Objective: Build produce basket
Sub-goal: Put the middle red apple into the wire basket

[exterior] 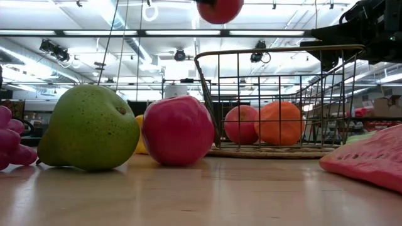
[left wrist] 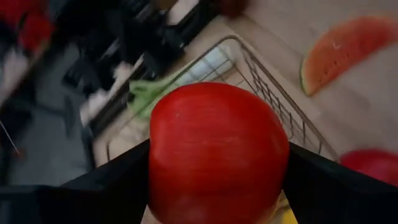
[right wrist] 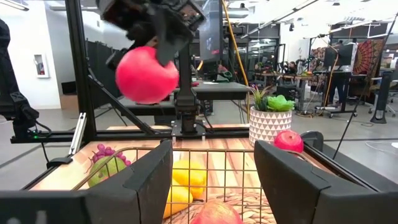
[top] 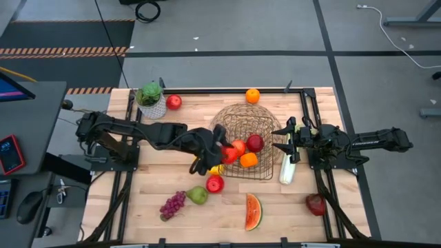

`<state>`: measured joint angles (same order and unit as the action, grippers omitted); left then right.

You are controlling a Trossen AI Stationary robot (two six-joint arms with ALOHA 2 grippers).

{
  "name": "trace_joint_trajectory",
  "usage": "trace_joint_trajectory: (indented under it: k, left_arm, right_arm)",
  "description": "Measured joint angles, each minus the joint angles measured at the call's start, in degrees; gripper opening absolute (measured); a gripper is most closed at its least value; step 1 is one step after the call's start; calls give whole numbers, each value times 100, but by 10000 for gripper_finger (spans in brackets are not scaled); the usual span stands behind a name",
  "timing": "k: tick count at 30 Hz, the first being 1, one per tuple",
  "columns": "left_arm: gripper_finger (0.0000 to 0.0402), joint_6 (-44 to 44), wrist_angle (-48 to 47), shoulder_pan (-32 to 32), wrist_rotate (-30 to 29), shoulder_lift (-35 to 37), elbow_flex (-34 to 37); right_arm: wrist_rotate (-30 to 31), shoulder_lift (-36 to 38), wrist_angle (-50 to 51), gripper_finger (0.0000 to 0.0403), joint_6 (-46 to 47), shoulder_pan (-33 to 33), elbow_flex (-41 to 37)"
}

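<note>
My left gripper (top: 222, 154) is shut on a red apple (left wrist: 217, 149) and hangs at the left rim of the wire basket (top: 242, 114). The same apple (right wrist: 147, 74) shows high above the table in the right wrist view. The basket stands on the table and holds two red apples (top: 255, 142) and an orange (top: 249, 160). On the table near it lie another red apple (top: 215, 183), a pear (top: 198, 195), grapes (top: 173, 204) and a watermelon slice (top: 253, 211). My right gripper (top: 286, 142) waits at the basket's right side, open, with nothing between its fingers. My left gripper pinches the red apple by two opposite sides (left wrist: 160, 163) between its two fingers (left wrist: 106, 186). The fingers slant down from the table's left. The apple (exterior: 220, 7) is lifted clear, above the height of the basket's rim.
A celery stalk (top: 287, 169) lies right of the basket, under my right arm. A dark red apple (top: 316, 204) sits near the front right. An orange (top: 253, 95), a red apple (top: 173, 102) and a potted plant (top: 151, 100) stand along the far edge.
</note>
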<state>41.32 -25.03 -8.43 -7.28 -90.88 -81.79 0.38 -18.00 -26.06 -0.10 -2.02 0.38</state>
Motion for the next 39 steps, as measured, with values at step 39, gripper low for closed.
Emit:
trace_joint_trajectory:
  k: [39]
  left_arm:
    - [309,8301,121,-318,-16,8,5]
  right_arm:
    - [-1,2,-2,231,-1,0,0]
